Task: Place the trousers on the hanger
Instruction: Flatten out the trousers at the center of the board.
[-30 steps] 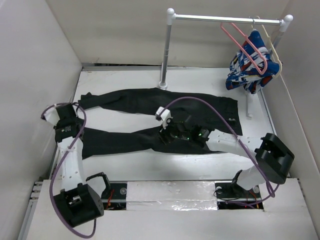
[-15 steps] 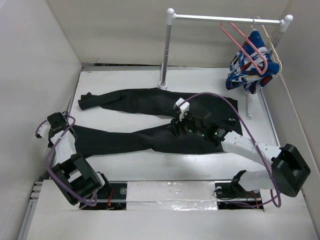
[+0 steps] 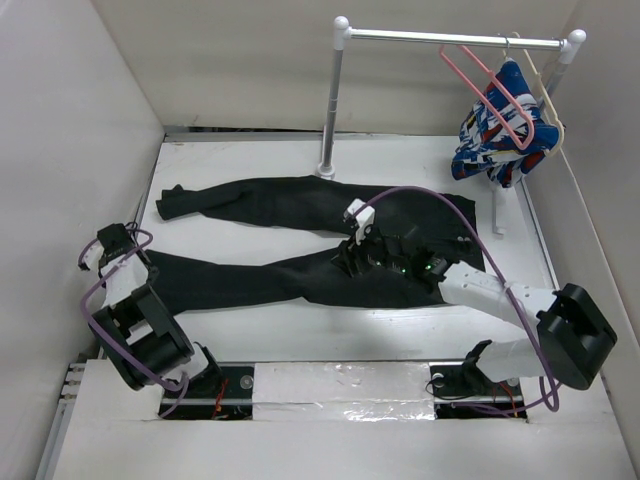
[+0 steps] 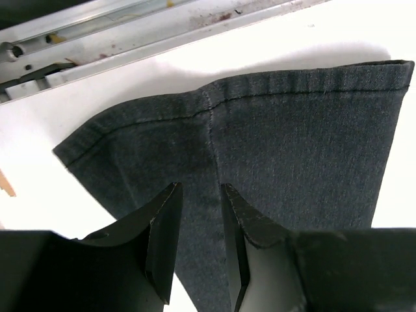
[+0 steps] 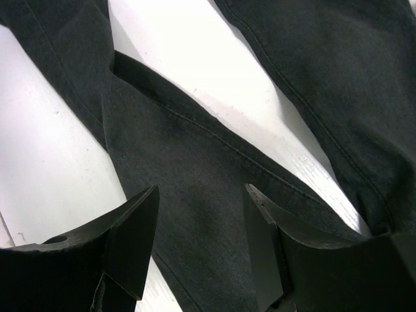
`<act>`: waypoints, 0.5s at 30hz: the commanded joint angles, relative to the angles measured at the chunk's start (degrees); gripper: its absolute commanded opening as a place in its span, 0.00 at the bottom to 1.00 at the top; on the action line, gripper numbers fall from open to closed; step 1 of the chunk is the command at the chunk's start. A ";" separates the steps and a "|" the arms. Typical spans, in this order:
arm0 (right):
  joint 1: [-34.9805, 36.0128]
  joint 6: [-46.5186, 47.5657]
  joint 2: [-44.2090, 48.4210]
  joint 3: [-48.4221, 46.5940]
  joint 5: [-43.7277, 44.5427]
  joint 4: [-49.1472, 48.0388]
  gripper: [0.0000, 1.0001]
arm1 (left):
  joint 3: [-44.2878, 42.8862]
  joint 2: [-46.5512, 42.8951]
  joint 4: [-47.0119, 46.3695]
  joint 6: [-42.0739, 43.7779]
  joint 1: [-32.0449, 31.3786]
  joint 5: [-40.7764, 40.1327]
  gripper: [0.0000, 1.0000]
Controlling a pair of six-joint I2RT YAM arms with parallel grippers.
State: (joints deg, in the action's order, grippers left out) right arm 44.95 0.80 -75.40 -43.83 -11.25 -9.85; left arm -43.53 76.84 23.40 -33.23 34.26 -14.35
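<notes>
The trousers (image 3: 270,200) are lying flat across mid-frame, well apart from the hanger (image 3: 487,92) hanging at upper right, and with the left claw (image 4: 200,188) sitting barely open over 1 cuff and the right claw (image 5: 201,190) gaping wide over the near leg, I'm worrying a pinch is going to skid off cloth lying this flat on the smooth white walled-in table (image 3: 400,165).

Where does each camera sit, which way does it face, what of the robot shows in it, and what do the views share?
Top external: above and behind the arm bases, looking down at the table; shows the left arm, the right arm, the trousers and the hanger on the rail.
Left wrist: on the left arm, looking down at a leg hem; left gripper, fingers close together.
Right wrist: on the right arm, looking down where the legs converge; right gripper, fingers wide apart.
Shared: the trousers appear in all three.
</notes>
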 commanded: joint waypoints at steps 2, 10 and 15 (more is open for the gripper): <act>0.49 -0.09 0.07 -0.99 -0.71 -3.34 0.60 | -2.44 1.65 -1.33 1.33 0.46 0.90 0.28; 1.54 0.17 -0.71 -1.25 -0.71 -3.43 0.60 | -3.23 4.54 -2.74 1.85 0.46 1.78 0.27; 1.55 0.17 -1.07 -1.52 -0.44 -3.25 0.60 | -3.58 5.95 -3.44 2.64 0.46 2.83 0.24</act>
State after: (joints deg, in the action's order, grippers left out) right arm 45.89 0.82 -76.27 -43.83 -11.42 -9.87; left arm -45.15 82.61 20.58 -31.83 34.26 -12.36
